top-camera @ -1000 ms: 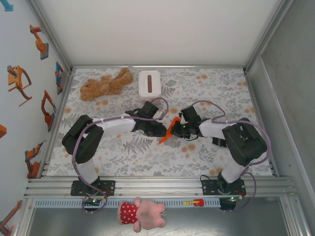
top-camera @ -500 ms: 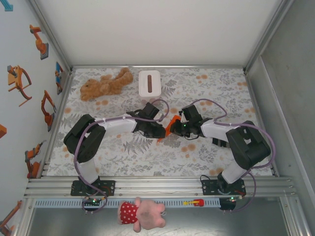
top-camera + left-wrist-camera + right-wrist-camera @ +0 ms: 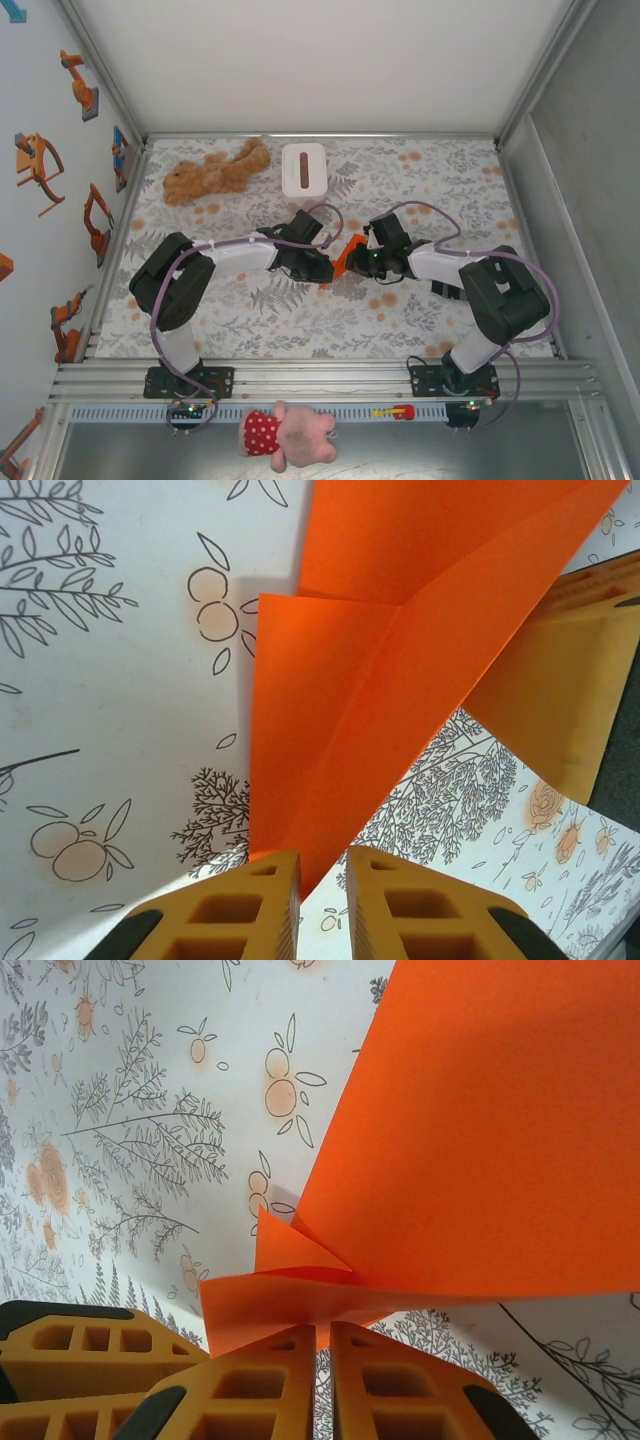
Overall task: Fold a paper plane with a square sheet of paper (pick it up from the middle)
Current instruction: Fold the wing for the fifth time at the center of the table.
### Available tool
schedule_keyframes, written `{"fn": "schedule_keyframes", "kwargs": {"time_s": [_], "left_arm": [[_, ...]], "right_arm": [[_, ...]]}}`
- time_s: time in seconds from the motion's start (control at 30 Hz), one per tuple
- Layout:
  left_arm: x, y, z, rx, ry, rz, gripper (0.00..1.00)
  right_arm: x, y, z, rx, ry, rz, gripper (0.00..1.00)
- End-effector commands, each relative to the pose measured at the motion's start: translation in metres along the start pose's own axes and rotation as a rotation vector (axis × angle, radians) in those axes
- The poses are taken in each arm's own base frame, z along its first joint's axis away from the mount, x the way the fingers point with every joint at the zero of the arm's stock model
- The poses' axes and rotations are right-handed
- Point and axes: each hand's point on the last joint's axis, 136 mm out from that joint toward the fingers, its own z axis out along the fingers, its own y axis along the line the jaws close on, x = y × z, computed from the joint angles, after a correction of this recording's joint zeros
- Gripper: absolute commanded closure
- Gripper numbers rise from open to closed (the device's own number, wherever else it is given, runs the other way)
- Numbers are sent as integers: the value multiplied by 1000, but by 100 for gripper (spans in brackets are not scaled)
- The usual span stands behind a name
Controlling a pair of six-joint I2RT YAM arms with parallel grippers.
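The square sheet of paper (image 3: pixel 345 258), bright orange, hangs mid-table folded into a pointed shape with a centre crease, between both grippers. In the left wrist view the paper (image 3: pixel 340 700) narrows to a tip that dips between the yellow fingers of my left gripper (image 3: pixel 322 880); the jaws stand a little apart and the tablecloth shows through the gap. My right gripper (image 3: pixel 320 1335) is shut on a folded edge of the paper (image 3: pixel 480 1140). From above, the left gripper (image 3: pixel 328 268) and the right gripper (image 3: pixel 358 262) nearly touch.
A white tissue box (image 3: pixel 303 170) and a brown teddy bear (image 3: pixel 215 170) lie at the back of the floral tablecloth (image 3: pixel 300 320). A pink plush toy (image 3: pixel 290 435) and a small red tool (image 3: pixel 393 411) sit in front of the arms' rail.
The two grippers have stayed close together at the table's middle. The paper's lower point, which stuck out toward the front, now just peeks out past the left gripper, whose jaws have narrowed slightly.
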Motion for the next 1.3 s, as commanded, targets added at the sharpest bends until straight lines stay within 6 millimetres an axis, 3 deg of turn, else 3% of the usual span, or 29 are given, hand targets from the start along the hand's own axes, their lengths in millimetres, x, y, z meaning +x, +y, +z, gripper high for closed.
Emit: {"fn": "schedule_keyframes", "kwargs": {"time_s": [0.0, 0.67, 1.0, 1.27], "left_arm": [[10, 11, 8, -25, 45, 10, 81], [12, 13, 11, -23, 77, 31, 86], [7, 1, 5, 9, 97, 49, 88], [7, 1, 6, 15, 101, 47, 87]], "right_arm": [[-1, 1, 1, 0, 11, -9, 88], [-3, 3, -2, -1, 5, -20, 88], [-4, 28, -26, -109, -63, -102, 88], [-16, 40, -14, -151, -54, -95, 88]]}}
